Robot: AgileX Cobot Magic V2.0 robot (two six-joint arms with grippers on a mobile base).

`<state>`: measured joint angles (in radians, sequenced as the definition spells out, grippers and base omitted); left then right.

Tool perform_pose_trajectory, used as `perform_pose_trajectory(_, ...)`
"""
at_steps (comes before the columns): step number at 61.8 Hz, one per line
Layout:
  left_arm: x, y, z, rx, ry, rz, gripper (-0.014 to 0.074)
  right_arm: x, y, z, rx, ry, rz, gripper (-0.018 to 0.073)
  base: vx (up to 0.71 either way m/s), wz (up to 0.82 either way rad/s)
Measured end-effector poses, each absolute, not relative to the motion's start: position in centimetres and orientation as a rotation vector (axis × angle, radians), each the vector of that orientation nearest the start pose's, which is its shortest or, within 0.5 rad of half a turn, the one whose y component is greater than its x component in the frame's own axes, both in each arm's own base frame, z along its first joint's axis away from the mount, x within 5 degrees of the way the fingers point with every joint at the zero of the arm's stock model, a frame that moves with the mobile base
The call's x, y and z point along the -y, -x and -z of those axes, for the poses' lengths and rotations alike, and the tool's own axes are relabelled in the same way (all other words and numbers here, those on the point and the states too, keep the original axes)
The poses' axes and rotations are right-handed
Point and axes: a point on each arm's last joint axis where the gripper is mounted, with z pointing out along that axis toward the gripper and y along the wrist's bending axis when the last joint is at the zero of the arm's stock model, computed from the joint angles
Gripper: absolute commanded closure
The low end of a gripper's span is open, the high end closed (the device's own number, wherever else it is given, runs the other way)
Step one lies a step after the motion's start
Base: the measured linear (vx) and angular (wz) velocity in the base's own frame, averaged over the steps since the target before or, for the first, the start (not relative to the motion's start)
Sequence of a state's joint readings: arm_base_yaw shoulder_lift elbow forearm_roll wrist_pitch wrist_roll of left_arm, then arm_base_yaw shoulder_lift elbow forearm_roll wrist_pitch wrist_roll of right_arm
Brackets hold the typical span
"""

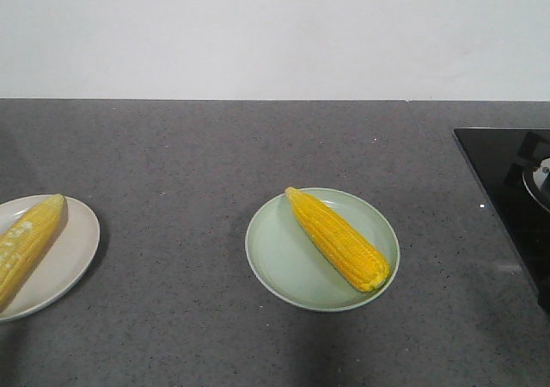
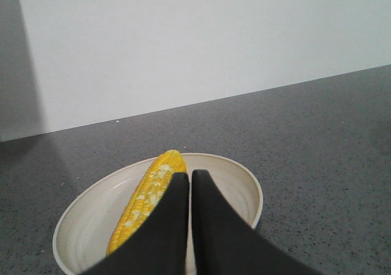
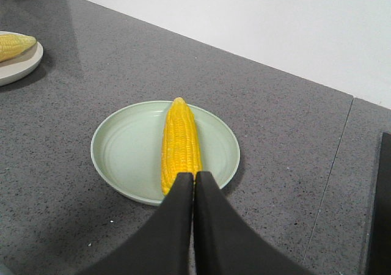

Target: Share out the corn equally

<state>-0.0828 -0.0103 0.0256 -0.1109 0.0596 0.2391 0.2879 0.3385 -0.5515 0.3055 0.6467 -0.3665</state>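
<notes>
A dark grey speckled counter [image 1: 215, 155] fills nearly the whole front view, backed by a plain white wall [image 1: 275, 34], with the corner of a black cooktop [image 1: 507, 189] cut off at its right edge. On that counter sit two plates well apart: a pale green plate [image 1: 284, 267] near the middle and a cream plate [image 1: 73, 258] at the left edge, half out of frame. Each carries one cob of corn: the cob on the green plate [image 1: 338, 239] lies diagonally, pointed end toward the wall and blunt end near the plate's front right rim; the cob on the cream plate [image 1: 26, 242] lies slanted with its tip toward the wall too. Only these two cobs show (any others would be off-frame, and nothing here says where). The left gripper [image 2: 189, 177] hangs short of the cream plate, out of the front view, its black fingers pressed together with nothing between them; the right gripper [image 3: 194, 176] sits well away from the green plate, at the right edge of the front view by the cooktop, fingers together and empty. With one cob per plate, the shares look even as far as the pictures reach, so the step in hand reads as a pause between placements, or the finish. If more corn waits out of sight, the next move calls for spreading the fingers and bringing cobs in matching numbers to each plate.
</notes>
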Motion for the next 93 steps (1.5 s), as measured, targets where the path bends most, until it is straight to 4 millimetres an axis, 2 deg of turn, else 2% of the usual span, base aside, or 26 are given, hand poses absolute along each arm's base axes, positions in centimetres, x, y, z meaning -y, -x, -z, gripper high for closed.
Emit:
perform_pose_trajectory(32,0.5,-5.6,-20.0,-1.550,-0.170,-0.031,0.0603,-3.2,-5.7,-31.8,-1.824,0.519,-0.243,0.0564,0.00,0.00)
perform_pose_trajectory(39,0.5,-5.6,-20.0,-1.550,-0.170,-0.031,0.0603,-2.8,-5.5,-30.3,-1.796,0.512,-0.193,0.0564,0.00,0.00)
perform_pose_trajectory(47,0.5,-5.6,-20.0,-1.550,-0.170,-0.031,0.0603,-2.4,-5.4,-26.7,-1.739,0.454,-0.161,0.0564,0.00,0.00)
perform_pose_trajectory(57,0.5,-5.6,-20.0,-1.550,-0.170,-0.031,0.0603,-1.8,-5.4,-22.7,-1.650,0.308,-0.189,0.0564,0.00,0.00)
perform_pose_trajectory(66,0.5,-5.6,-20.0,-1.550,-0.170,-0.031,0.0603,-1.3,-5.7,-19.2,-1.694,0.114,-0.221,0.0564,0.00,0.00)
perform_pose_trajectory(76,0.5,-5.6,-20.0,-1.550,-0.170,-0.031,0.0603,-0.7,-5.6,-18.8,-1.687,-0.038,-0.200,0.0564,0.00,0.00)
perform_pose_trajectory(93,0.5,-5.6,-20.0,-1.551,-0.170,-0.031,0.0603,-0.4,-5.6,-19.2,-1.632,-0.004,-0.111,0.0564,0.00,0.00)
